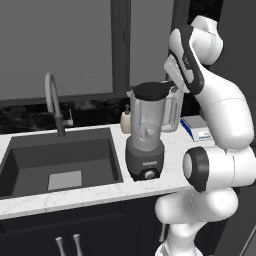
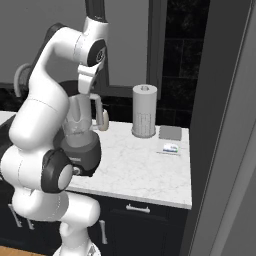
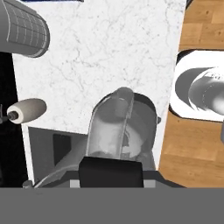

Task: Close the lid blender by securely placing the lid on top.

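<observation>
Blender [image 1: 146, 140] is standing upright on the worktop [image 1: 100, 192] just right of the sink [image 1: 60, 160], its long axis vertical, mouth facing up. Lid [image 1: 151, 90] is lying flat across that mouth, directly beneath the end effector [image 1: 170, 84], which is pinching narrowly on the lid's right edge.

blender [image 1: 148, 131]: clear glossy jar, matt grey base | lid [image 1: 151, 90]: matt black | counter [image 1: 180, 145]: white marble
</observation>
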